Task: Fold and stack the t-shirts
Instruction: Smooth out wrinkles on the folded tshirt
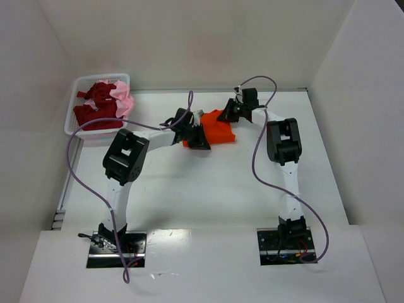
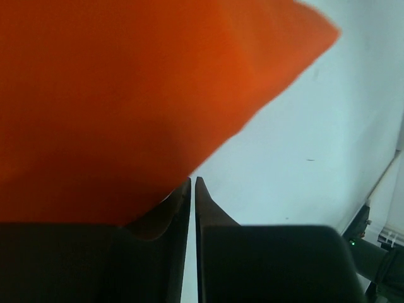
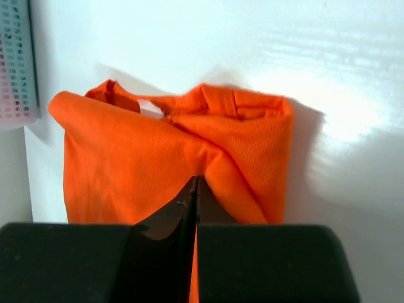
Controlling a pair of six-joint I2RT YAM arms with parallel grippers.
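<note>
Lying bunched on the table [image 1: 208, 189], right of the white mesh basket [image 1: 95, 133], the orange t-shirt [image 1: 218, 129] is pinched by both claws: the left claw [image 2: 192, 180] is closed at its edge and the right claw [image 3: 196, 178] on a fold. Inside the basket are heaped a dark red t-shirt [image 1: 95, 108] and a pink t-shirt [image 1: 124, 100].

The near table [image 1: 208, 189] is left open; beyond, passage is blocked by the shirt [image 1: 218, 131] and a seemingly full basket [image 1: 71, 120].

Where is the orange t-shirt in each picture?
Top view: the orange t-shirt lies mid-table, toward the far side.
Left wrist: the t-shirt fills the upper left.
Right wrist: the t-shirt sits in the centre.
Shared landmark: the white table under it.
</note>
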